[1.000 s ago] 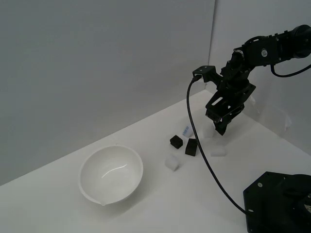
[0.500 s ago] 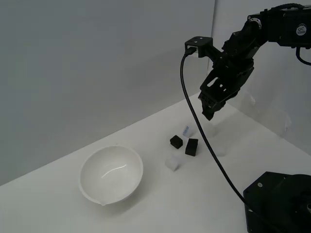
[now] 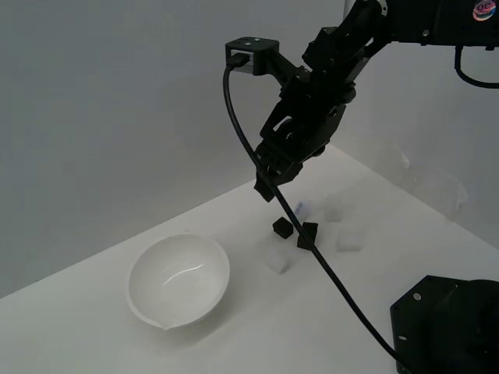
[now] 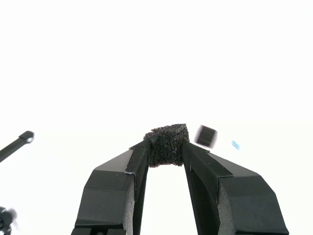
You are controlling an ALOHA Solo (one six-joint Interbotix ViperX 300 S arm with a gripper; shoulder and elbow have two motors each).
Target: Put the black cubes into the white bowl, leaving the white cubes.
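Observation:
My gripper [image 3: 264,188] hangs above the table, shut on a black cube [image 4: 167,145] that shows clamped between its fingertips in the wrist view. Below and just to the exterior view's right of it, two more black cubes [image 3: 282,227] [image 3: 307,234] sit on the table; one of them [image 4: 206,135] also appears in the wrist view. The white bowl [image 3: 175,282] stands empty toward the exterior view's left, well apart from the gripper. White cubes lie around the black ones: one [image 3: 276,262] in front, one [image 3: 349,240] to the right, one [image 3: 334,212] behind, and one with a bluish mark [image 3: 301,209].
The arm's black cable [image 3: 327,273] trails down across the table past the black cubes to the black base [image 3: 444,323] at the exterior view's lower right. A grey wall closes the back of the table.
The arm has risen from near the white cubes on the exterior view's right and swung left, toward the bowl's side. The two black cubes on the table have not moved.

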